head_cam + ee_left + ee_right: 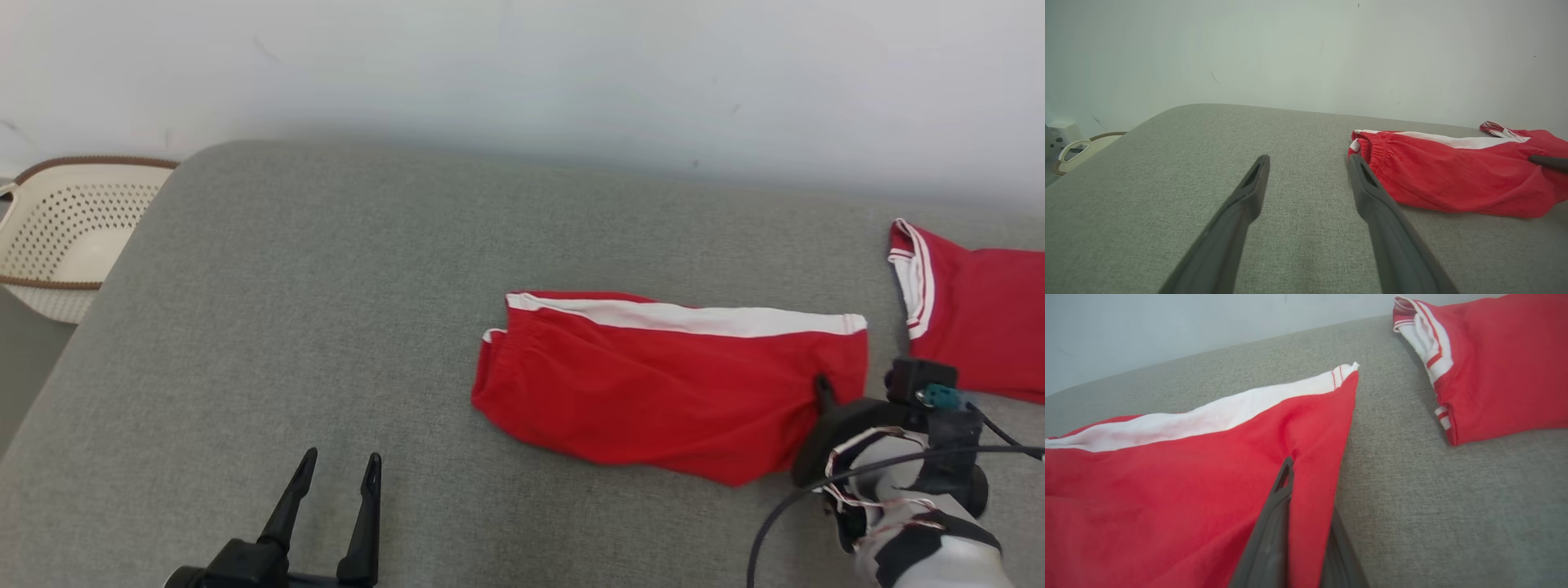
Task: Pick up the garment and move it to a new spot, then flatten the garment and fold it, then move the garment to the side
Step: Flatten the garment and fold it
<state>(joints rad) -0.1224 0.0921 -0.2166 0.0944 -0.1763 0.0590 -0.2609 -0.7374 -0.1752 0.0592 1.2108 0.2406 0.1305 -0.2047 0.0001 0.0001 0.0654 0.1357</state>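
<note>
- A pair of red shorts (669,384) with a white stripe along the far side was laid flat on a big grey cushion (326,286), a little to the right of the middle.
- The stretchy waist of the shorts was turned to the left, and the leg end was turned to the right.
- The right claw (823,394) was set at the right end of the shorts, close to the near corner of the leg.
- In the right wrist view, the right claw (1288,477) was pressed together on the shorts (1167,477). One dark finger was seen on top of the cloth and the other was tucked under it, so the edge was pinched between them.
- A crease was seen in the cloth just past the top fingertip.
- The left claw (343,457) was held over bare cushion at the near left, well apart from the shorts.
- In the left wrist view, the left claw (1308,163) was spread wide, and nothing was held between its two fingers.
- The shorts (1453,175) were seen to the right of that claw.
- Another red cloth (980,318) with white and red edging was laid at the far right, with a strip of bare cushion between it and the shorts.
- A pale basket (65,229) with small holes and a brown rim was seen past the left edge of the cushion.
- A pale wall (522,65) was seen behind the cushion.
</note>
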